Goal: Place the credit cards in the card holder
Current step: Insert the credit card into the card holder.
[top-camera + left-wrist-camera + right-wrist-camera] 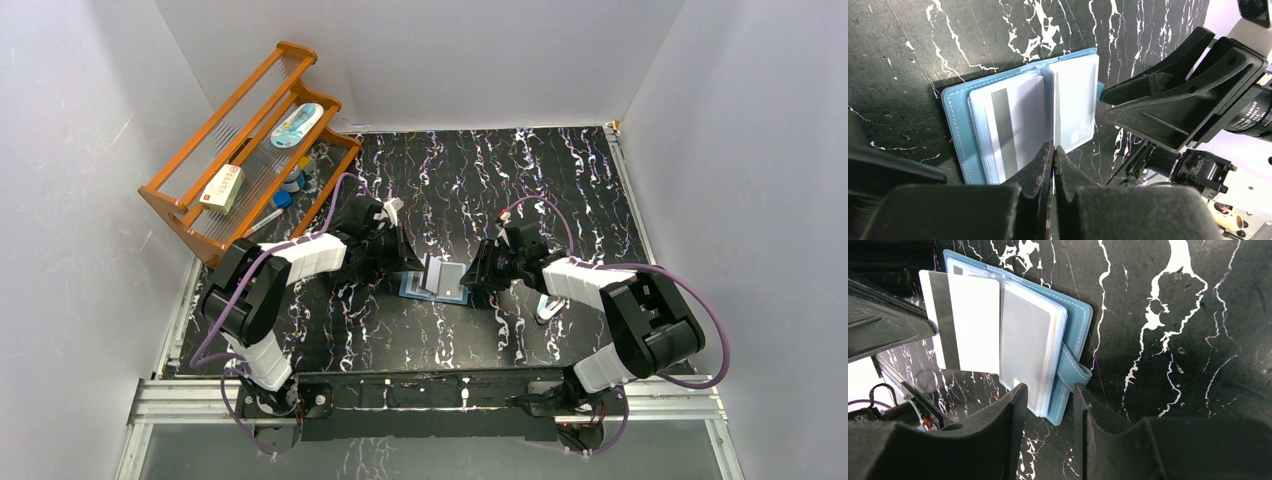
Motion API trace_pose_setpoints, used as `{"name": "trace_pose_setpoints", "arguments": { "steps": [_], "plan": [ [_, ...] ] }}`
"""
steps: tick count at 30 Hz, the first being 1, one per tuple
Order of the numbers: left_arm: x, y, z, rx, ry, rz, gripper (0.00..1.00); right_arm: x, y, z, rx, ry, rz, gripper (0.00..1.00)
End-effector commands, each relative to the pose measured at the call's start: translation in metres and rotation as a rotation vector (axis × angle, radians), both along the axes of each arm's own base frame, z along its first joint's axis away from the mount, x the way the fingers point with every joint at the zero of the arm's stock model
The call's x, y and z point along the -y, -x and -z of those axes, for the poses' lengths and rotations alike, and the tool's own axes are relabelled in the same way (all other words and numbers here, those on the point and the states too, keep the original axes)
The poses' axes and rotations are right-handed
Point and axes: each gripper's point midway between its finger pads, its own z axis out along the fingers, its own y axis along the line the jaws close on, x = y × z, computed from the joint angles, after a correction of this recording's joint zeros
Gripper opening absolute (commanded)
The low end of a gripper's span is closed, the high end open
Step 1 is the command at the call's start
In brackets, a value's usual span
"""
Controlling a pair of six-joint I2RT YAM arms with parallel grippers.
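The teal card holder (436,288) lies open mid-table, seen also in the left wrist view (955,125) and the right wrist view (1079,322). A credit card with a grey stripe (1008,130) rests on its left page. A second, white card (1055,107) stands on edge over the fold, and my left gripper (1054,148) is shut on its near edge. That card shows broadside in the right wrist view (975,325). My right gripper (1048,396) is open. Its fingers stand either side of the holder's near corner, beside the snap tab (1075,371).
A wooden rack (250,150) stands at the back left with a white-and-red box (222,188) and small items on it. A pale flat thing (548,307) lies on the table under the right arm. White walls close in the black marbled table (560,180).
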Motion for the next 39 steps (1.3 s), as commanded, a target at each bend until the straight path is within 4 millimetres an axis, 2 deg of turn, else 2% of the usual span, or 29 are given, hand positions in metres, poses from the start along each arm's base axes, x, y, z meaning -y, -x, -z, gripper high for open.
{"name": "trace_pose_setpoints", "arguments": {
  "steps": [1,11,23,31,39],
  "plan": [
    [-0.001,0.005,0.005,-0.013,0.010,0.010,0.00,-0.002,-0.005,-0.009,0.033,-0.016,0.004,0.47],
    [-0.002,0.011,0.018,-0.045,0.013,0.006,0.00,-0.002,-0.004,-0.002,0.018,-0.010,0.004,0.47],
    [-0.023,0.005,0.025,-0.051,-0.091,-0.137,0.00,-0.002,-0.005,-0.002,0.019,-0.011,0.005,0.47],
    [-0.021,0.009,0.028,-0.071,-0.063,-0.138,0.00,-0.002,-0.004,-0.002,0.017,-0.012,0.007,0.47],
    [-0.013,0.012,0.027,-0.063,-0.044,-0.050,0.00,-0.001,-0.003,-0.002,0.017,-0.014,0.009,0.47]
  ]
}}
